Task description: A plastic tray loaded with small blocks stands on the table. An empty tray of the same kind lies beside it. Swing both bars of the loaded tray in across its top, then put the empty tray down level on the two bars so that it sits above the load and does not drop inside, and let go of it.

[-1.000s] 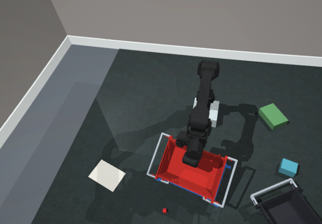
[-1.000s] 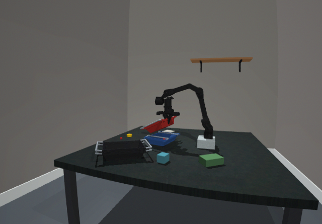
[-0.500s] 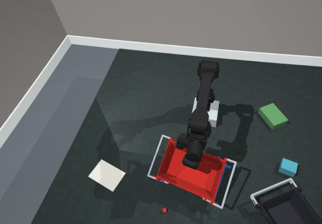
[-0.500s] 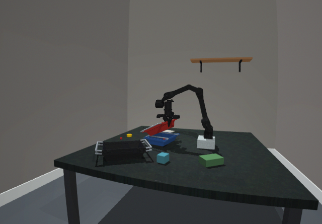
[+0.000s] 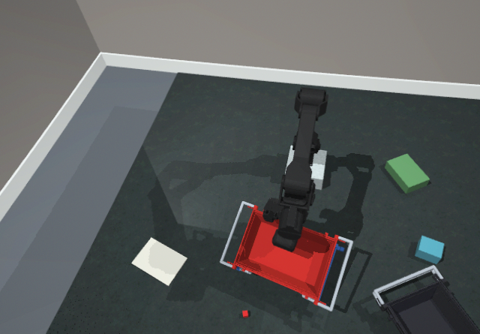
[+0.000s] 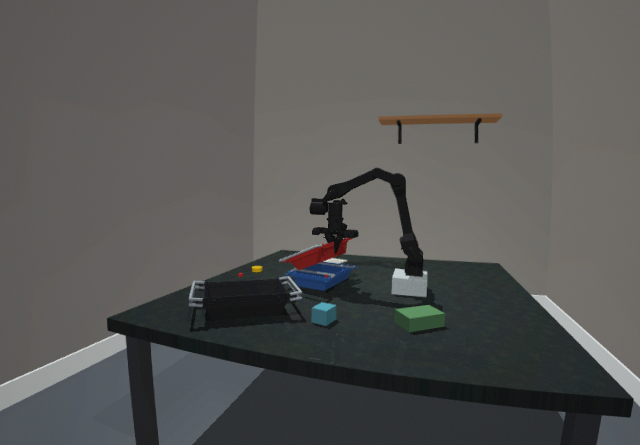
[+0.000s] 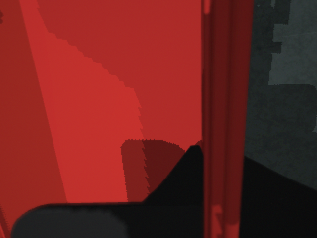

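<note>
The desk (image 5: 224,109) (image 6: 491,337) (image 7: 292,45) is dark and mottled, with plain taupe walls (image 5: 271,20) (image 6: 403,42) behind it and a grey floor (image 5: 127,85) (image 6: 180,388) lower down. In the exterior view, a wooden shelf (image 6: 439,119) hangs at the upper right.

The blue tray (image 5: 339,248) (image 6: 310,280) stands on the desk near the middle of that view, pale bars at its top and a small red piece (image 6: 326,276) showing among them; the rest of its load is hard to make out from here. Above it, apart from it, hangs the red tray (image 5: 279,264) (image 6: 315,256) (image 7: 168,64), bare inside where visible and tilted, its left end lower in the exterior view. The hand (image 5: 286,241) (image 6: 337,249) (image 7: 205,154) is clamped on one side wall of the red tray.

A black tray (image 5: 422,314) (image 6: 242,306) stands at the lower right of the top view, its grey bars outside its ends. A cyan block (image 5: 429,249) (image 6: 324,314) sits near it, with a green block (image 5: 406,173) (image 6: 419,318) farther up the frame.
</note>
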{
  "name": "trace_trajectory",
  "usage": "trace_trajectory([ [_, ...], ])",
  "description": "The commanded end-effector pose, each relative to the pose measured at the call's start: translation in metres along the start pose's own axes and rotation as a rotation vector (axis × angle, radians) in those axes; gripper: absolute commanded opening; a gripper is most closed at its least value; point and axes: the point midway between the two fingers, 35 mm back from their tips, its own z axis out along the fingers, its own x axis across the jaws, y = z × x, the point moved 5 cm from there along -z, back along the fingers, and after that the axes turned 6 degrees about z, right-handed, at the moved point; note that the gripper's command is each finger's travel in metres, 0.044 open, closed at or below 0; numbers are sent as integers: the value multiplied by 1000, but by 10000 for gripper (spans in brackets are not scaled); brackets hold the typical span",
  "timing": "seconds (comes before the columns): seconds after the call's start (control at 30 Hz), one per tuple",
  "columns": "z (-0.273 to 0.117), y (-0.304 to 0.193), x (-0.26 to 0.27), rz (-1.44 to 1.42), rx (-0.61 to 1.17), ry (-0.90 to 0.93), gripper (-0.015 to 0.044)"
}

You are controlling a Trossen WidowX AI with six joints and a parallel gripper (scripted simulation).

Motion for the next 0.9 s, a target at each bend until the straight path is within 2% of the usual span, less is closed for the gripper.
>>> trace_trajectory([
  [0.0,4,0,-5,3,-1,-6,0],
  [0.87,18,1,-14,3,-1,-7,0],
])
